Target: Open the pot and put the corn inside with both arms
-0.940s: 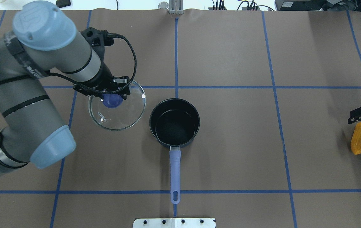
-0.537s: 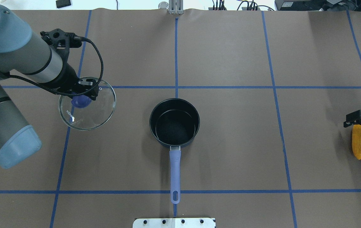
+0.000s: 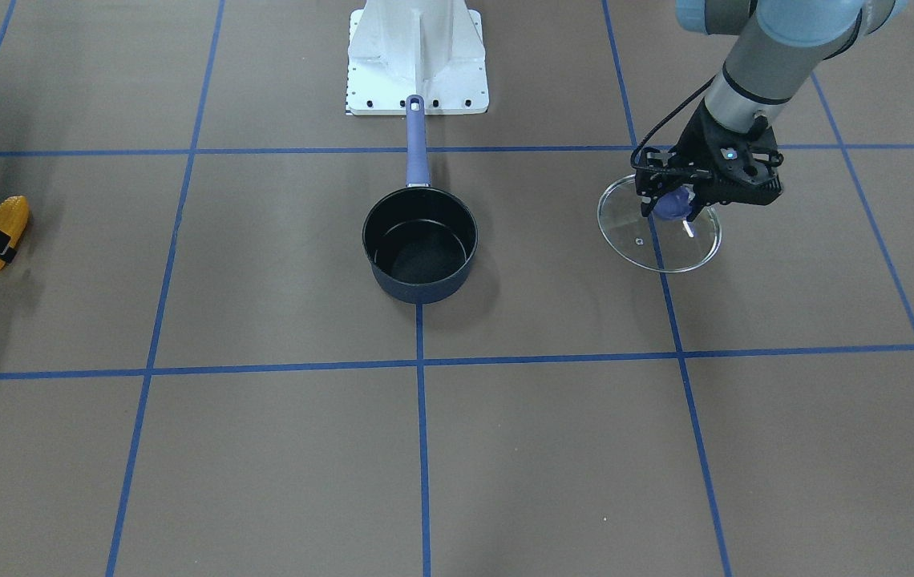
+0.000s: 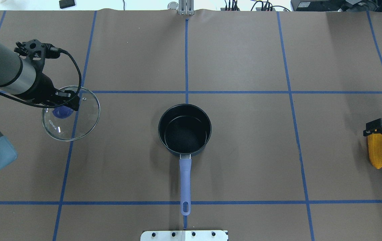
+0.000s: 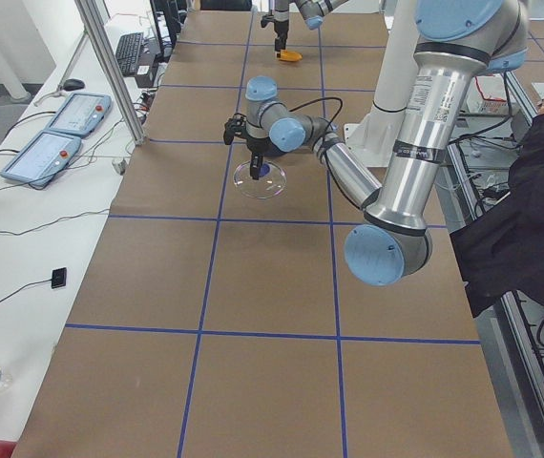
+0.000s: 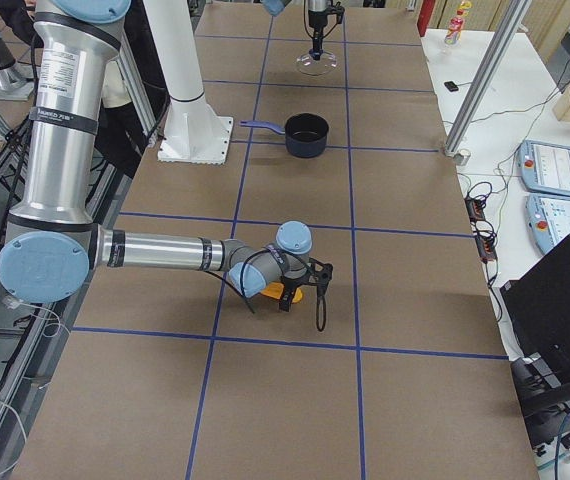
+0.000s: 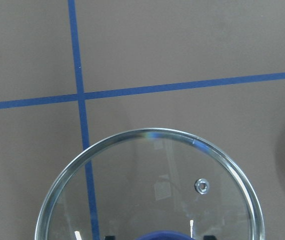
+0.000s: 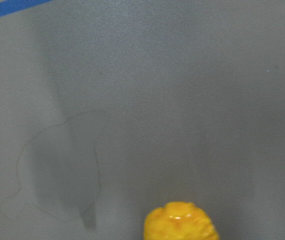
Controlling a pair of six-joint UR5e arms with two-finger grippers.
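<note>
Currently: left gripper (image 4: 64, 106) fingers clamped on blue knob (image 4: 62, 112) of glass lid (image 4: 77, 124); lid hangs below fingers, well apart from open pot (image 3: 418, 290). Right gripper (image 4: 379, 129) fingers are open around one end of corn (image 4: 377, 152); cob extends beyond fingertips, far from pot. Step in hand, as judged: grasp corn. Grip firmly, raise cob above rim, centre over opening before release; hold lid aside.
</note>
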